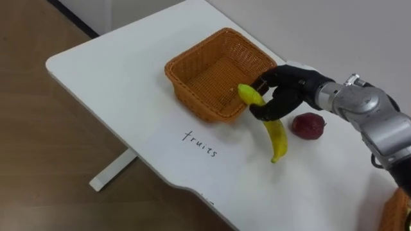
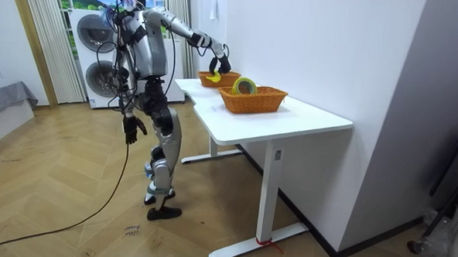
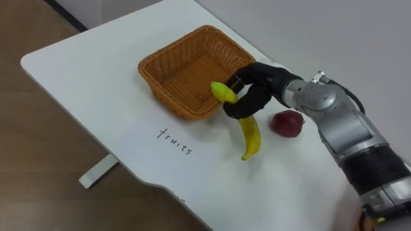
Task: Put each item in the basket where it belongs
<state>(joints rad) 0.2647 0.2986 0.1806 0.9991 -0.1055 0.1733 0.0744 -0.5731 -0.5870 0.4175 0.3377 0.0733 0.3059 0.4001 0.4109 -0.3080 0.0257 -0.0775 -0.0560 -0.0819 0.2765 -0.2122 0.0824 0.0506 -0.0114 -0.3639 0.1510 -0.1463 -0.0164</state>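
A humanoid robot stands at a white table (image 1: 115,70) with its right hand (image 1: 286,93) stretched out over the work, fingers and thumb curled tightly round the upper end of a yellow banana (image 1: 276,138). Nearest the camera, below and to the left of that hand, the word "fruits" (image 1: 200,144) is handwritten on the tabletop. The banana hangs down from the grip towards the viewer, its lower tip close to the table surface, though whether it touches cannot be told; its upper end juts out of the fist over the near corner of the basket rim. Just to the right of the hand, a dark red fruit (image 1: 309,125) lies on the table, apart from the banana. Directly beyond and to the left of the hand sits an orange wicker basket (image 1: 192,99), its inside bare. In the room view, a second wicker basket (image 2: 253,100) holding a roll of tape (image 2: 245,86) stands on the same table, closer to that camera than the holding hand. The left hand (image 2: 134,128) hangs at the robot's side, away from the table, its fingers apparently loosely spread.
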